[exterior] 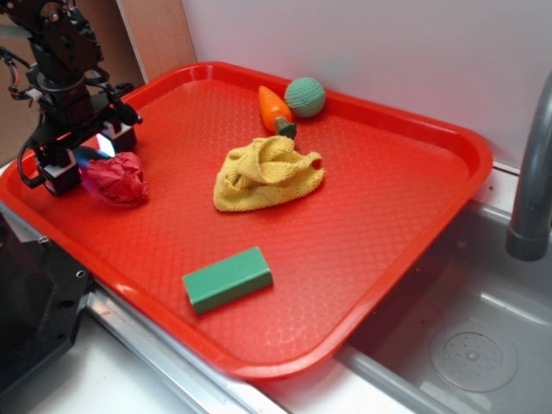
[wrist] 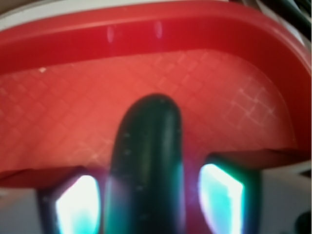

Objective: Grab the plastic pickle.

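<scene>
pincer (exterior: 86, 158) sits low at the tray's (exterior: 388, 216) far left corner, its fingers spread a little wider than the plastic pickle (wrist: 146, 165), which in the wrist view lies between the two glowing pads (wrist: 78, 204) with slim gaps either side, so whether they touch it cannot be told. just right of it is a crumpled red-pink piece (exterior: 116, 178), then the green block (exterior: 227, 279), the yellow cloth (exterior: 267, 172), the orange carrot (exterior: 273, 105) and the teal ball (exterior: 305, 97).
</scene>
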Controlling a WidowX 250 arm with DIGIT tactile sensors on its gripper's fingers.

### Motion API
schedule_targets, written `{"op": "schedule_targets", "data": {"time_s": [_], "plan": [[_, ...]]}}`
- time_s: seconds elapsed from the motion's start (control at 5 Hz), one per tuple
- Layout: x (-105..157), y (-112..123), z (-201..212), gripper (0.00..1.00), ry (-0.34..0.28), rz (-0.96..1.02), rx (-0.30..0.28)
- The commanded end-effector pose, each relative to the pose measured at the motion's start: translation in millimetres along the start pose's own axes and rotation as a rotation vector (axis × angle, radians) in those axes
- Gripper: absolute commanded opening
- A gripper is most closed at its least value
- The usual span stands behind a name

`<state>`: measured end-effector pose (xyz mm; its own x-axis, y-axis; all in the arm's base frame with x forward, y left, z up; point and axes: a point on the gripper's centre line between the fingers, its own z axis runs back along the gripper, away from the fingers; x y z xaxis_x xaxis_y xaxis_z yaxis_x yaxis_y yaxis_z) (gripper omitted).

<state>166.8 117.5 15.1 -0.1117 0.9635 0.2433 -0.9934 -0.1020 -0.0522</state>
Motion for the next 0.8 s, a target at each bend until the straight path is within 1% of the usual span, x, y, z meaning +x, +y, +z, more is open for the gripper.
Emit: {"op": "schedule_targets", "data": {"time_s": [0.0,0.2,0.4,0.6], "plan": [[-1.2,3.0,10.0,0.00,0.015,-0.043,-0.049],[-0.5,-5.2,32.9,0.00,0.048,-0.212,-0.068],[-3.7,-20.0,72.9,0.00,0.099,-0.455,-0.114],[-19.0,-31.7,102.1,0.00,0.125,-0.706,-0.130]]}}
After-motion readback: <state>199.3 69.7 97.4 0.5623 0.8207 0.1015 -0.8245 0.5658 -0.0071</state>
